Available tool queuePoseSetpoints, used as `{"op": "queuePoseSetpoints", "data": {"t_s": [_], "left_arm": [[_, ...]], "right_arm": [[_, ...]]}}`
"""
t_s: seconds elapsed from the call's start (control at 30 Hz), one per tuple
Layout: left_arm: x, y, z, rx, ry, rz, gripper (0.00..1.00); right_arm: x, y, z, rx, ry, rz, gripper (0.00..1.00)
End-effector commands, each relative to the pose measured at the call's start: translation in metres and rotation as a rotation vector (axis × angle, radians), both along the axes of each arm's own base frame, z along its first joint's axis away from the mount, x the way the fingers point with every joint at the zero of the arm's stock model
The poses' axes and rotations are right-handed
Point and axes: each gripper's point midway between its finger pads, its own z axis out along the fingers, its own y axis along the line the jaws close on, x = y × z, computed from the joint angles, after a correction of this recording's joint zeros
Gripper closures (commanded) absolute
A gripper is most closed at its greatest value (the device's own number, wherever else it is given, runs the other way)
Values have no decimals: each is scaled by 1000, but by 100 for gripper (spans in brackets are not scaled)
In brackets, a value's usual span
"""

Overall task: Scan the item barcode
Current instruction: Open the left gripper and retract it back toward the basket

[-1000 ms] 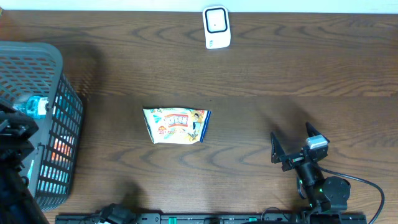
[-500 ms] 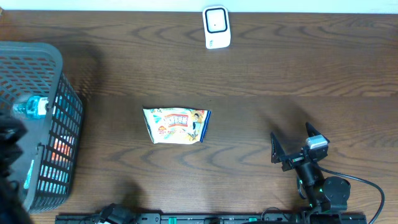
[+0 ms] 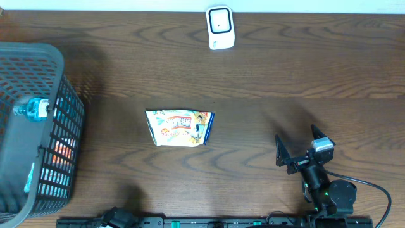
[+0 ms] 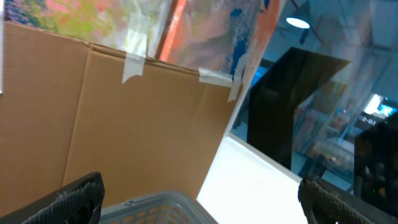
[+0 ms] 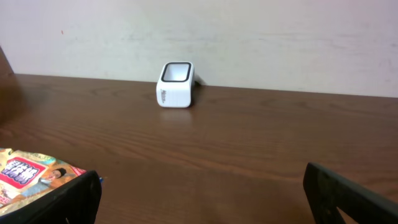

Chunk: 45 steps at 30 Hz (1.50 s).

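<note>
Grey basket (image 3: 44, 54) unobscured, left arm withdrawn, packet (image 3: 180, 128) unmoved

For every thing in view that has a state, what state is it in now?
Snack bag: lying flat, untouched.
Scanner: standing, nothing in front of it.
Basket: upright, holding a bottle.
Left gripper: open, empty.
Right gripper: open, empty.
</note>
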Motion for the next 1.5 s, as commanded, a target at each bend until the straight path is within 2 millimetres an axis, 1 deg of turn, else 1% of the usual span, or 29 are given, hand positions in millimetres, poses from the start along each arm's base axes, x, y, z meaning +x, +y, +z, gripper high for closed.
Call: {"op": "queuePoseSetpoints", "data": {"t_s": [0.0,0.13,0.63,0.8,0.97,1.47], "left_arm": [[-14,10,3,15,31,72,0],[-16,11,7,29,33,79,0],[-23,17,9,67,93,129,0],[-21,16,8,68,100,132,0],[-10,11,9,90,134,138,0],[46,-15,24,181,234,167,0]], "right_arm": [[0,1,-1,6,2,2,1],[0,1,-1,6,2,2,1],[0,1,-1,6,2,2,1],[0,1,-1,6,2,2,1],[0,1,-1,6,2,2,1],[0,1,-1,6,2,2,1]]}}
